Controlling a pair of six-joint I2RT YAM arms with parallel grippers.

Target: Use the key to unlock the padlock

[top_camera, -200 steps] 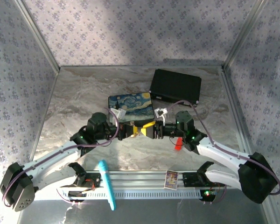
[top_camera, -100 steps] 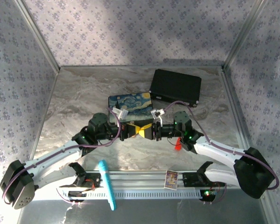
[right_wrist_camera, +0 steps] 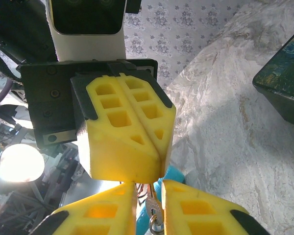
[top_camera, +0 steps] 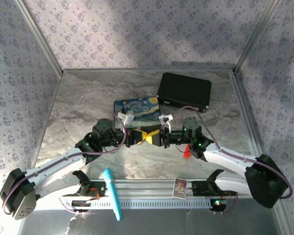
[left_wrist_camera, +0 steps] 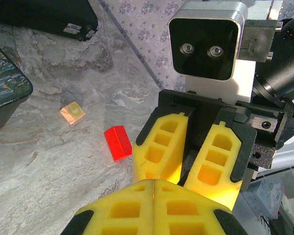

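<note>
Both grippers meet tip to tip over mid-bench. The left gripper (top_camera: 142, 135) reaches in from 9 o'clock and the right gripper (top_camera: 156, 139) from 3 o'clock.

- **Surroundings:** the painted box (top_camera: 137, 111) is just beyond them at 12. The black case (top_camera: 184, 90) is at 1, the red block (top_camera: 186, 152) on the bench at 4, and the teal pen (top_camera: 112, 193) at 7 by the arm bases. The tan cube (left_wrist_camera: 72, 111) lies apart from the red block, at its 10 o'clock.
- **Left jaws:** pads pressed flat together, seam closed. The key's tip could be pinched in that seam, but I can't make it out.
- **Right jaws:** slightly apart, with a thin metal piece in the gap, seen in the right wrist view. It shows a brassy sliver at the far end and a small silver loop at the near end. My read is that this is the key (right_wrist_camera: 153, 215), bow toward the wrist and tip facing the left gripper. I can't tell whether the pads actually bear on it.

The step in hand looks like passing the key from the left gripper to the right, so the task is roughly mid-way: nothing is visibly turned or popped open.

To do it well:
- Confirm a firm clamp on the key first. The foam pads are compliant and it will pivot under side load.
- Line up the key axis with the keyway before any push, checking in the right wrist view.
- Advance in small steps, straight along the axis, with no lateral force.
- If it binds, back off and re-align rather than push harder.
- Once seated, rotate the right wrist about the key axis only.

Main risk: the key slips in the foam or twists out of grip.
</note>
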